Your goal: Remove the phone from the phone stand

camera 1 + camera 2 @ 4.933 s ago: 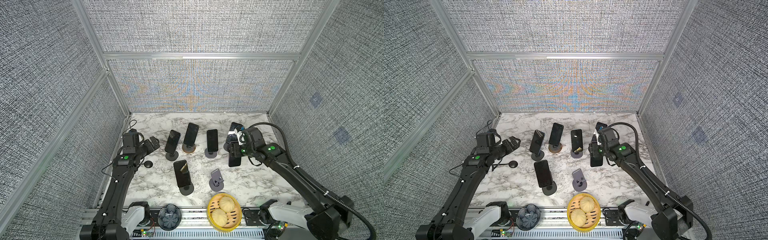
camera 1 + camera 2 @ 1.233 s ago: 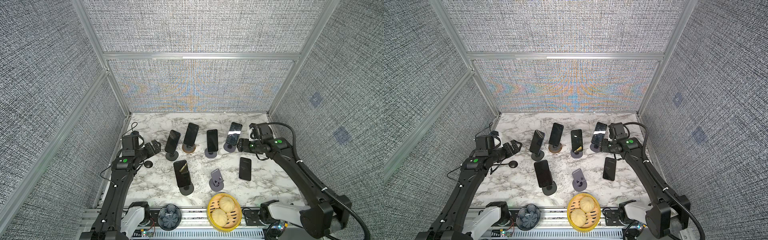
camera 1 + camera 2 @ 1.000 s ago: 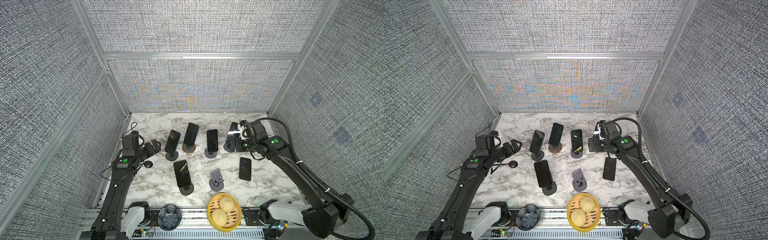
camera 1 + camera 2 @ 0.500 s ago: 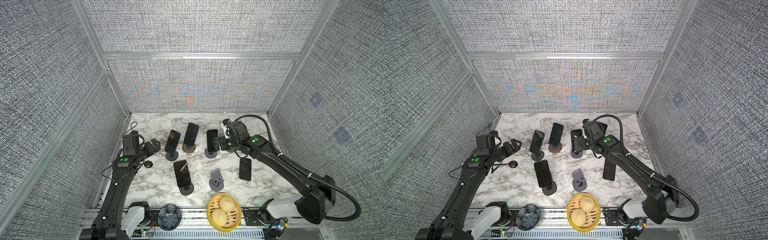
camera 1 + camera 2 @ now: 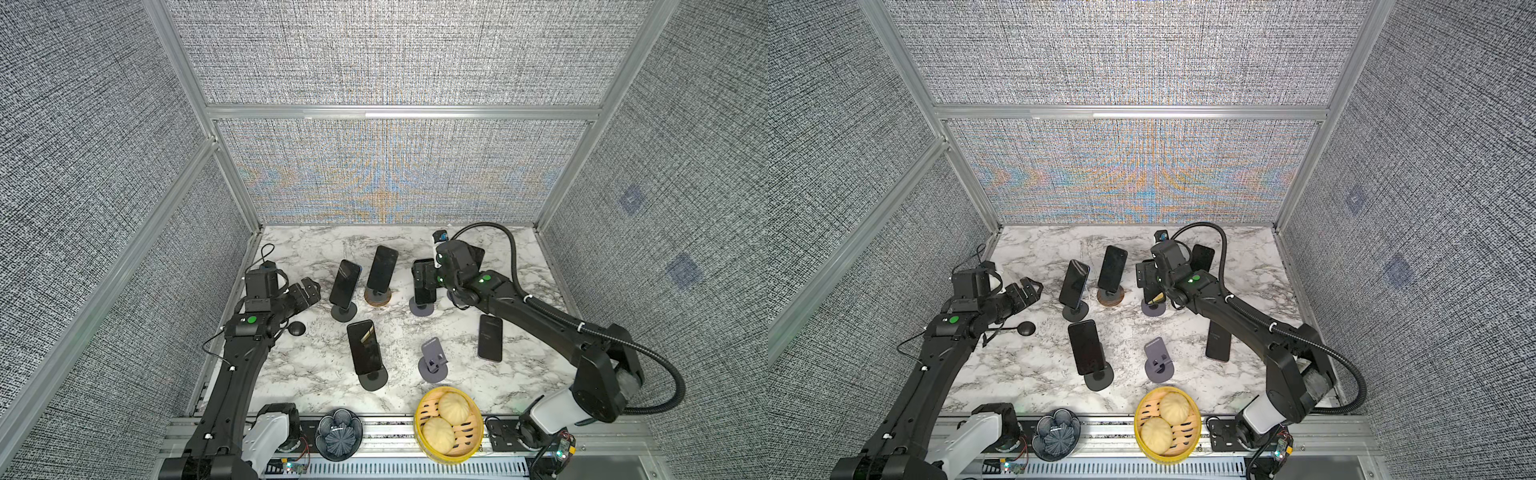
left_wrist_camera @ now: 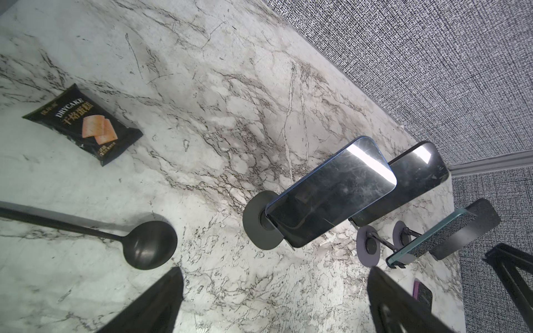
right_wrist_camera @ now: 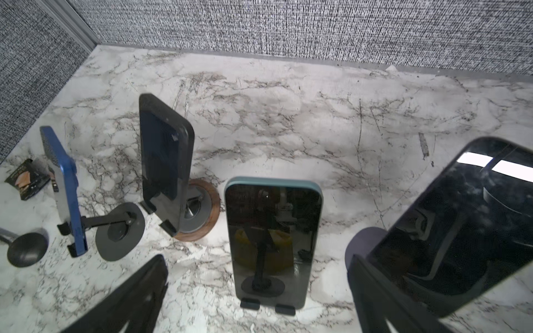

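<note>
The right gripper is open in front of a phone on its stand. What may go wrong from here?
1. The right gripper faces the teal-edged phone; one finger looks close to the neighbouring phone and might knock it.
2. Pulling at an angle may drag the phone's stand along by its lip.

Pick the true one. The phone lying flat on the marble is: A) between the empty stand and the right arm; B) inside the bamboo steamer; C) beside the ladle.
A: the flat phone lies between the empty stand and the right arm, resting on no stand.
</note>
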Motion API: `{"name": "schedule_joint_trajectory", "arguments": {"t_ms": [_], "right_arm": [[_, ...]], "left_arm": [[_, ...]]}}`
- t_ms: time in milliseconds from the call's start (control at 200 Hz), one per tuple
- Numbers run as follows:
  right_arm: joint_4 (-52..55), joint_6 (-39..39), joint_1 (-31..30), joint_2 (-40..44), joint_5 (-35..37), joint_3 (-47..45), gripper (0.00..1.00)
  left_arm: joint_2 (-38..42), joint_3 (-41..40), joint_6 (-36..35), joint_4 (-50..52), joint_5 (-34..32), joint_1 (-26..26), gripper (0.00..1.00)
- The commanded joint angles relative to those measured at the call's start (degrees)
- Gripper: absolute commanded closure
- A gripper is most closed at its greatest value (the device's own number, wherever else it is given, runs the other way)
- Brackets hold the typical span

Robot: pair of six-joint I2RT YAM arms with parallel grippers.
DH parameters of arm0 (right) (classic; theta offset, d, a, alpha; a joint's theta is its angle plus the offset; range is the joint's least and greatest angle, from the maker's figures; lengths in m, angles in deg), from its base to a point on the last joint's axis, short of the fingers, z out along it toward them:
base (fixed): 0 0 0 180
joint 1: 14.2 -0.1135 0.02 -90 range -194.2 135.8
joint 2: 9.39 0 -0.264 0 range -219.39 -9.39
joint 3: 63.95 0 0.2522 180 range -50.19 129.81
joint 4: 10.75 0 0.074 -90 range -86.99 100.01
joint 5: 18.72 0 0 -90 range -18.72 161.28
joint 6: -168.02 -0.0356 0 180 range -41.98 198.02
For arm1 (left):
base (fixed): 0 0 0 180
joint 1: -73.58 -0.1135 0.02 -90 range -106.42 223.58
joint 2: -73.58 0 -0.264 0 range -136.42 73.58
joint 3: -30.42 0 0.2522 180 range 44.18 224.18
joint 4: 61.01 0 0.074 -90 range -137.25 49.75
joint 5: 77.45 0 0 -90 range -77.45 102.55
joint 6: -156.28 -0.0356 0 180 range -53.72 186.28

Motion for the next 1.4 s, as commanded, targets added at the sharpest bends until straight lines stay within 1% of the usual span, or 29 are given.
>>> {"name": "schedule_joint_trajectory", "arguments": {"t_ms": [0, 70, 315, 535, 740, 800, 851, 941, 1021, 1106, 1226, 1396], "right_arm": [[-3.5, -0.9, 0.1, -2.0, 1.9, 1.5, 0.01], [-4.2, -1.2, 0.4, -3.1, 3.5, 1.9, 0.01], [-4.2, -0.8, 2.2, -6.9, 2.3, 3.7, 0.01], [-3.5, -1.6, 2.7, -8.9, -2.2, 4.9, 0.01], [-3.4, -1.4, 2.7, -10.2, -1.2, 5.0, 0.02], [-3.2, -1.3, 2.6, -10.7, -1.3, 5.0, 0.03], [-3.1, -1.4, 2.5, -11.0, -1.7, 5.0, 0.07], [-2.8, -1.6, 2.5, -11.5, -2.0, 5.0, 0.11], [-2.6, -1.3, 2.3, -11.8, -1.3, 4.9, 0.12], [-1.8, -0.4, 2.0, -11.8, 0.0, 5.2, 0.17], [-1.2, 0.4, 1.2, -11.9, 2.1, 5.2, 0.2], [-0.4, 0.3, 0.6, -11.9, 2.6, 5.1, 0.25]], "left_arm": [[-0.2, 0.4, -0.2, -0.5, -0.5, 0.0, 0.01], [0.0, 0.4, -0.2, -0.4, -0.4, 0.1, 0.01], [1.2, 0.2, -1.0, 0.5, -1.5, 0.0, 0.01], [1.3, -0.2, -1.0, 0.2, -1.5, 0.1, 0.01], [1.3, -0.3, -1.1, 0.4, -1.3, 0.0, 0.01], [1.4, -0.5, -1.1, 0.3, -1.3, 0.0, 0.01], [1.5, -0.5, -1.1, 0.3, -1.3, 0.0, 0.01], [1.7, -0.6, -1.2, 0.3, -1.4, 0.1, 0.01], [1.7, -0.7, -1.2, 0.4, -1.4, 0.1, 0.01], [1.8, -0.8, -1.3, 0.5, -1.4, 0.0, 0.01], [1.9, -0.9, -1.4, 0.5, -1.5, 0.1, 0.01], [1.9, -1.0, -1.1, 0.2, -1.4, 0.0, 0.01]]}}
